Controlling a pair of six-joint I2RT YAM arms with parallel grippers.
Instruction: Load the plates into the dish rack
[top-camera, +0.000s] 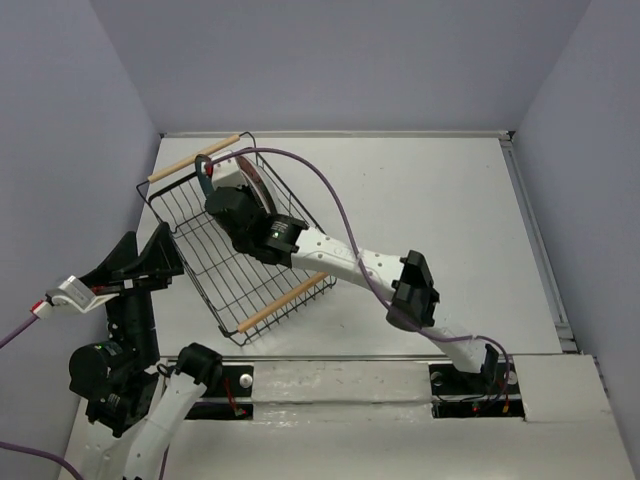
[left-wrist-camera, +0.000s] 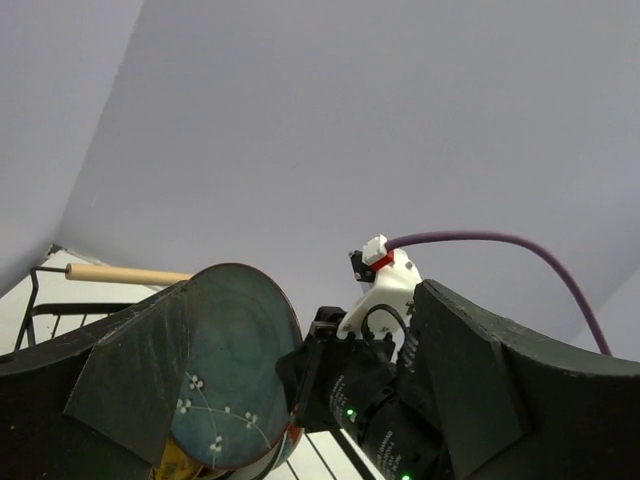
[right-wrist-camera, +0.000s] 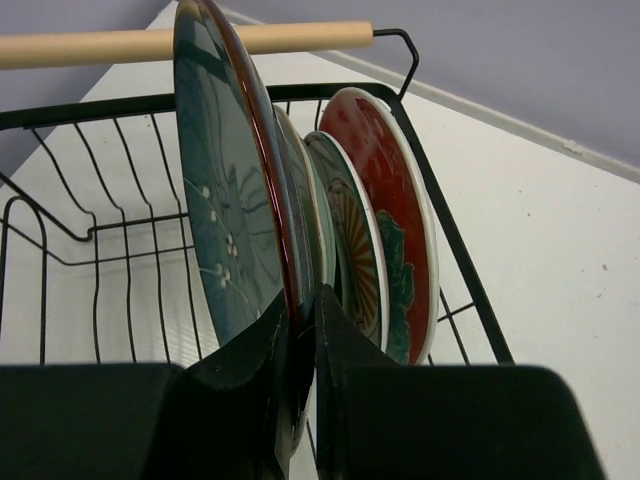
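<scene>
Inside the dish rack (top-camera: 205, 265), at the end by its far wooden handle (top-camera: 193, 158), several plates stand on edge in a close row. The nearest to the right wrist camera is the dark teal plate (right-wrist-camera: 225, 200), upright, with small white blossoms on its face and a red-brown rim. The right pincer (right-wrist-camera: 303, 320) is closed on the lower edge of that plate, one finger on each face. Just behind it a pale rim (right-wrist-camera: 300, 180) shows; that plate's face is hidden. Next stands a patterned plate (right-wrist-camera: 350, 240) with orange and teal rays, and last the red plate with the teal flower (right-wrist-camera: 395, 200), close to the rack's side wire. The rack sits askew on the white desk (top-camera: 440, 230), with its near wooden handle (top-camera: 283, 302) toward the arm bases. The right arm reaches into the rack over that near handle. Beside the rack, off its left side, the left pincer (left-wrist-camera: 305, 300) hangs with its jaws spread wide and nothing between them, facing the teal plate.
</scene>
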